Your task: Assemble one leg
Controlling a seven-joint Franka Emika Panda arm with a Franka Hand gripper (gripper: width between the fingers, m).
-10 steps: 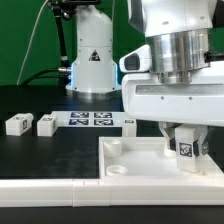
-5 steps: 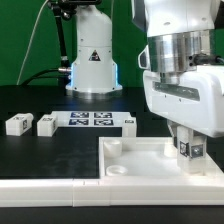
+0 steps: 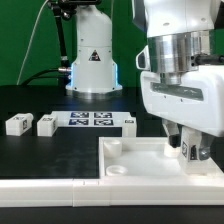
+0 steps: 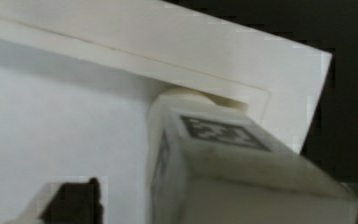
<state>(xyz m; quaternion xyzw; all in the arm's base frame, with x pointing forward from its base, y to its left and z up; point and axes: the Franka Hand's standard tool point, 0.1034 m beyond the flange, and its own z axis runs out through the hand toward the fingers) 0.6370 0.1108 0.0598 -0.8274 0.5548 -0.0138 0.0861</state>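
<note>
My gripper (image 3: 189,150) is open around a leg (image 3: 190,151), a small white block with a black-and-white tag. The leg stands upright over the near corner, on the exterior view's right, of the large white tray-like piece (image 3: 130,158). In the wrist view the leg (image 4: 220,150) is between the fingers, and its end meets the piece's corner hole (image 4: 208,98). One dark finger (image 4: 73,200) shows beside it. Three more legs lie on the black table: two on the left (image 3: 17,124) (image 3: 45,124) and one past the marker board (image 3: 128,121).
The marker board (image 3: 90,119) lies flat on the table between the loose legs. The robot's white base (image 3: 92,65) stands behind it. A white strip (image 3: 40,190) runs along the front edge of the table.
The gripper has turned with the leg, so the leg's tag now faces the camera less squarely.
</note>
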